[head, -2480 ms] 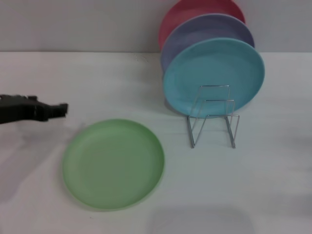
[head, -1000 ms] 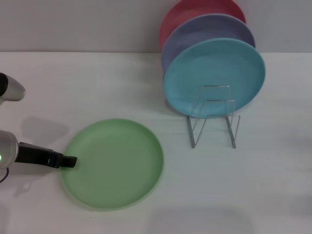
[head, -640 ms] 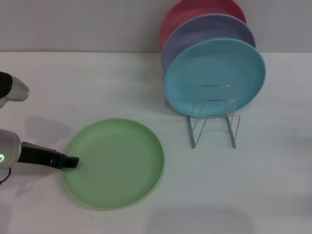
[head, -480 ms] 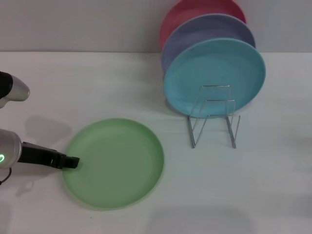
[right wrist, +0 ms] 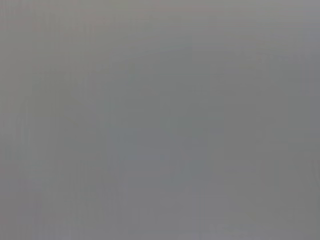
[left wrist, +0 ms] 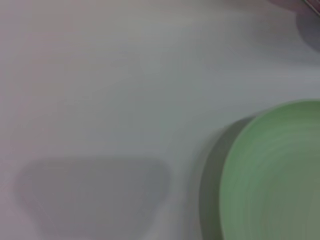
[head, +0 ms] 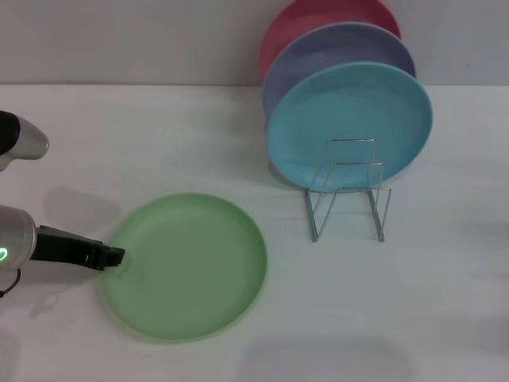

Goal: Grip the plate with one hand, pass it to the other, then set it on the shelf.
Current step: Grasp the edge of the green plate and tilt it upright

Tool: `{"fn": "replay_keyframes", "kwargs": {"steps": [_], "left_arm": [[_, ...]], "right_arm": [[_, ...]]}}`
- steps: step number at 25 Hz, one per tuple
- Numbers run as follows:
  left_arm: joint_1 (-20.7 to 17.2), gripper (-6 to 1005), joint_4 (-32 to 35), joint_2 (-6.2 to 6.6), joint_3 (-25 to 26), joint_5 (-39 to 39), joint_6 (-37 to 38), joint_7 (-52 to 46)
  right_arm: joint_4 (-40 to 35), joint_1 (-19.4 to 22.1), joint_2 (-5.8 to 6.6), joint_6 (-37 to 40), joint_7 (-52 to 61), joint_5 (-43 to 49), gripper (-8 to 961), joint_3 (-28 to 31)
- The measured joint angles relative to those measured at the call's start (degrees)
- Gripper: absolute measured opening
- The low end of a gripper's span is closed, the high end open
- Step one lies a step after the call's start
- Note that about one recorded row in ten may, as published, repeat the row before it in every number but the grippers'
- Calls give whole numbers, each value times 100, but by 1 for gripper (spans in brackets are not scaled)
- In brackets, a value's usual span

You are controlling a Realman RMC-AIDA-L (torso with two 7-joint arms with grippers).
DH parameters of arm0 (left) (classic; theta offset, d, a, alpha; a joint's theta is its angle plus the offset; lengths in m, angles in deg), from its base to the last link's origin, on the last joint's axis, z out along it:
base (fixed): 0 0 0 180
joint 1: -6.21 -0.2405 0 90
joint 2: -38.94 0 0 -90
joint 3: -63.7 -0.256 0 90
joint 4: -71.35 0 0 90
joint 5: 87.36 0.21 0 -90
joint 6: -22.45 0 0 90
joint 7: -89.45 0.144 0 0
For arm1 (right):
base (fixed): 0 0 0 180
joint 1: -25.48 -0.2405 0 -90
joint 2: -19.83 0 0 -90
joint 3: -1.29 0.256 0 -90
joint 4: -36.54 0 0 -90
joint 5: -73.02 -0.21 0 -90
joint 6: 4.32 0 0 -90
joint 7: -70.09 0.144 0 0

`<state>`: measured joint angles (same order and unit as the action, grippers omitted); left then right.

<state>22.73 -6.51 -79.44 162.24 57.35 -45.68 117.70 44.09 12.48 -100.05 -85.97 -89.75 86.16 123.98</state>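
The light green plate [head: 187,267] lies flat on the white table, front and left of centre. My left gripper [head: 114,256] comes in low from the left, and its dark tip is at the plate's left rim. The left wrist view shows the plate's rim [left wrist: 275,175] with a dark shadow along its edge. The silver wire shelf [head: 347,191] stands to the right of the plate, with its front loops bare. My right gripper is out of view, and the right wrist view shows only plain grey.
A turquoise plate [head: 350,123], a lavender plate [head: 334,48] and a pink plate [head: 318,20] stand upright in a row in the shelf's back slots. The white table [head: 445,302] extends around the shelf, with a grey wall behind.
My left gripper came down from the far left to the green plate's left rim. In the last half second its tip moved slightly farther along the rim. The plate has not visibly moved.
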Motion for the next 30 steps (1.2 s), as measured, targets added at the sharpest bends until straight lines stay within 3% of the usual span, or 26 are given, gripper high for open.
{"fn": "replay_keyframes", "kwargs": {"steps": [7, 22, 30], "left_arm": [[-19, 215, -78, 10, 6, 22, 1, -22], [-142, 21, -478, 18, 7, 30, -2, 8], [-215, 21, -1230, 17, 22, 17, 2, 12]], "right_arm": [[0, -1, 0, 0, 2, 0, 824, 0], [5, 8, 0, -173, 19, 15, 824, -24], [172, 31, -1, -1452, 172, 21, 824, -709]]}}
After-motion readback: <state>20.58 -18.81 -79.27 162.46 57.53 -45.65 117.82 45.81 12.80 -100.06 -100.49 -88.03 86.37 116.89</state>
